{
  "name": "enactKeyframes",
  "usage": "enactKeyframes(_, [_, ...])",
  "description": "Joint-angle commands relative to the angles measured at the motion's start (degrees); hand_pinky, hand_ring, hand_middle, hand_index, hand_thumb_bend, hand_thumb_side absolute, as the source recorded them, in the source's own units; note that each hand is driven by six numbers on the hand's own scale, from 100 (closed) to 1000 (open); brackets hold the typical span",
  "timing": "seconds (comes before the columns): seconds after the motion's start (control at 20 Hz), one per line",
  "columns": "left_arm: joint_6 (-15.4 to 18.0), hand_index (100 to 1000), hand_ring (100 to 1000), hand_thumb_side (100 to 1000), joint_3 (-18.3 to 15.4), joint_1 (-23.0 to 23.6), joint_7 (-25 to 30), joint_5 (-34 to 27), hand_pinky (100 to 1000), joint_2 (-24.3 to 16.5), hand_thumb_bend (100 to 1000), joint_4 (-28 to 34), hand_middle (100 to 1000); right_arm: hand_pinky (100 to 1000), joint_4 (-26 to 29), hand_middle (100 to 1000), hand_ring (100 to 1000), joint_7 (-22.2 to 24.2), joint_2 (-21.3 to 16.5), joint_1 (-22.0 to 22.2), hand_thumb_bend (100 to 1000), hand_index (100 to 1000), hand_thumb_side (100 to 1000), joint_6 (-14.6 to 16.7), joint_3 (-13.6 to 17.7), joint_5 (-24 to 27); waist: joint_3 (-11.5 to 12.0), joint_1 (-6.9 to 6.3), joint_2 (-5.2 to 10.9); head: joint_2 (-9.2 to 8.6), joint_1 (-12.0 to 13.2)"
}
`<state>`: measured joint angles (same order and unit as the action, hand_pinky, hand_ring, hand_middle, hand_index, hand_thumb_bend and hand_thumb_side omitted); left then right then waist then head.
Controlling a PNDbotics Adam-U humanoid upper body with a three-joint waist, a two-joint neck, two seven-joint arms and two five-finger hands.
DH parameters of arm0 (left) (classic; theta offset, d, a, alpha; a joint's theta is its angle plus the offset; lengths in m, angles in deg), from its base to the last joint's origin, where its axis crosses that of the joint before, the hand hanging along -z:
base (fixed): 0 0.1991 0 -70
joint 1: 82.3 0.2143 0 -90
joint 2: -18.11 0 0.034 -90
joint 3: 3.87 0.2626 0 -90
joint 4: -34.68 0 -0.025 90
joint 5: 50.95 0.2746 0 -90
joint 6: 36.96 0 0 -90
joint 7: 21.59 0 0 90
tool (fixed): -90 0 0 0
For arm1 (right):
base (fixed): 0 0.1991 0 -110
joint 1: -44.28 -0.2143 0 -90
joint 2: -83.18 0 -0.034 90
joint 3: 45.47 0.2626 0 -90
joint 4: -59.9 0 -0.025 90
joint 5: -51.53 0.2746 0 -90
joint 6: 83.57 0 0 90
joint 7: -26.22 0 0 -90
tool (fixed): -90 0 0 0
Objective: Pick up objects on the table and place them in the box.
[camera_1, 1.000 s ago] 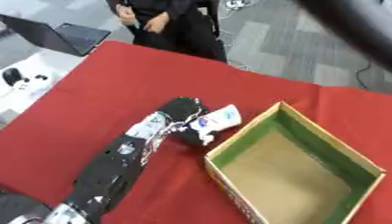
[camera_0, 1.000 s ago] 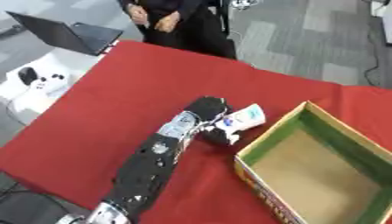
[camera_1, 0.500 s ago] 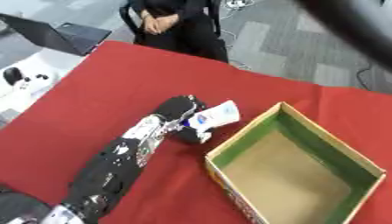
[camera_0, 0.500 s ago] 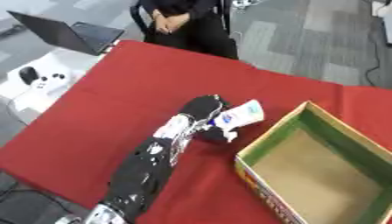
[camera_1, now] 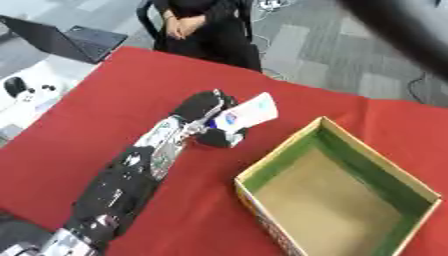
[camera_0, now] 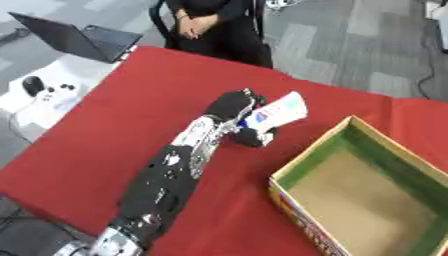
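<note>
- Off the table's far left corner, a black laptop point(camera_0: 77, 40) sits on a pale side surface, with a white game controller point(camera_0: 51, 95) nearer; neither touches the red tablecloth point(camera_0: 131, 105).
- Left of centre, the robot's left arm runs from the near edge up toward the middle, ending in the left hand point(camera_0: 234, 112). Its fingers are curled round the lower end of a small bottle point(camera_0: 276, 112), with what looks like the thumb under it; the bottle seems raised off the cloth, though I cannot tell for certain that nothing touches.
- At the centre, that bottle is white with a blue mark and a little red on its face, oblong, tilted so its free end points up and to the right toward the box.
- Judging by its look, it is light and firm-sided, likely to keep its shape, and its smooth plastic could slide between the fingers. Pinching across the sides near the middle would seem the safest hold; held by one end, as here, it may tilt.
- To the right, an open cardboard box point(camera_0: 308, 157) with green inner walls and a brown floor stands near the bottle, empty as far as shown.
- No right hand shows in either view.
</note>
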<state>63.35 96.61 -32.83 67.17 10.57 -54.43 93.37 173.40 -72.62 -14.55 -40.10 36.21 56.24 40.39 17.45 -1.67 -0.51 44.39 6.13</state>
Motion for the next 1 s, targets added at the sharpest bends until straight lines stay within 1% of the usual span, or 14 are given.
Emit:
enactKeyframes(0.05, [-0.13,161,100,546,0.66,-2.02,0.21,-3.02,100,-1.26,100,4.38,100,134,1.1,379,305,-0.13,-0.83,-0.05,160,404,989,0.04,0.56,-0.07,0.06,0.03,0.56,-0.27,0.5])
enactKeyframes(0.3, [-0.1,161,100,549,2.04,-3.53,1.13,-7.77,100,-1.93,100,9.72,100,135,1.1,379,305,-0.12,-0.95,-0.14,160,402,989,0.13,0.5,0.0,-0.02,-0.04,0.58,-0.27,0.63])
enactKeyframes(0.5, [1.48,160,100,545,3.59,-5.03,2.48,-10.6,100,-2.09,100,11.77,100,136,1.1,379,306,-0.07,-1.09,-0.33,159,401,989,0.44,0.36,0.08,-0.2,-0.1,0.56,-0.27,0.83])
enactKeyframes(0.6, [3.23,160,100,546,4.56,-5.52,3.3,-11.71,100,-1.92,100,12.04,100,137,1.1,379,306,-0.06,-1.13,-0.45,158,400,989,0.56,0.29,0.13,-0.3,-0.12,0.52,-0.27,0.93])
enactKeyframes(0.8, [9.54,159,100,546,7.19,-6.38,5.98,-13.88,100,-1.38,100,11.5,100,137,1.1,379,306,0.02,-1.25,-0.71,158,398,990,0.83,0.13,0.22,-0.55,-0.17,0.44,-0.27,1.19])
enactKeyframes(0.85, [11.04,160,100,561,7.67,-6.54,6.75,-14.42,100,-1.22,100,11.13,100,138,1.1,379,306,0.04,-1.27,-0.76,158,396,992,0.89,0.1,0.23,-0.61,-0.18,0.44,-0.27,1.25])
enactKeyframes(1.0, [15.19,161,100,569,9.19,-7.14,9.4,-16.53,100,-0.64,100,9.95,100,138,1.1,379,306,0.03,-1.36,-0.93,165,395,994,1.09,0.05,0.25,-0.75,-0.2,0.42,-0.27,1.48])
